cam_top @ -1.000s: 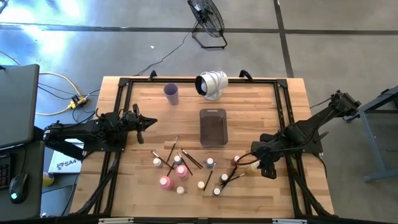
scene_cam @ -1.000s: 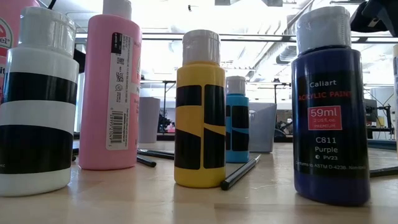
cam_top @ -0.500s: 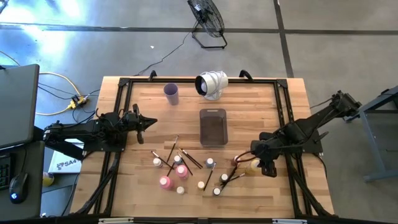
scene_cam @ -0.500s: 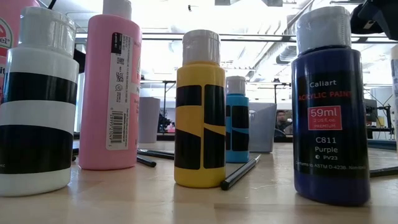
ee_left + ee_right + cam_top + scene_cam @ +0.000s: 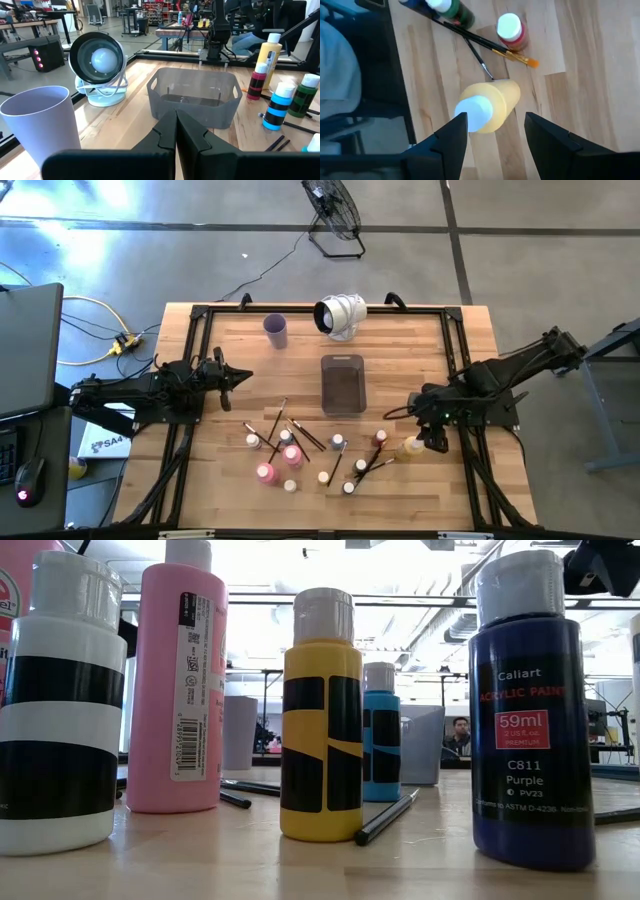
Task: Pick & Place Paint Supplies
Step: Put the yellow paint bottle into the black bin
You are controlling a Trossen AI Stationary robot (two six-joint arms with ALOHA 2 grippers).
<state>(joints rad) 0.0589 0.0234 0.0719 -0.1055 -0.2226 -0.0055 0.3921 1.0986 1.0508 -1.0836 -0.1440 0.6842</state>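
Wooden table [image 5: 200, 480] under bright workshop lights, and the right claw [image 5: 495, 132] is hovering directly over the yellow bottle [image 5: 487, 106], fingers spread apart either side of its white cap, seemingly lining up for a grasp. That bottle is standing near the table's right edge, beside crossed paintbrushes [image 5: 485, 42]. The left claw [image 5: 175, 131] is waiting pinched together, facing the grey tray [image 5: 195, 97].

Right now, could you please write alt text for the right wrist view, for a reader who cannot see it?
The open right gripper hovers above a yellow paint bottle with a white cap, standing on the wooden table. Beyond it stand a red bottle and a green bottle, with thin paintbrushes lying between them.
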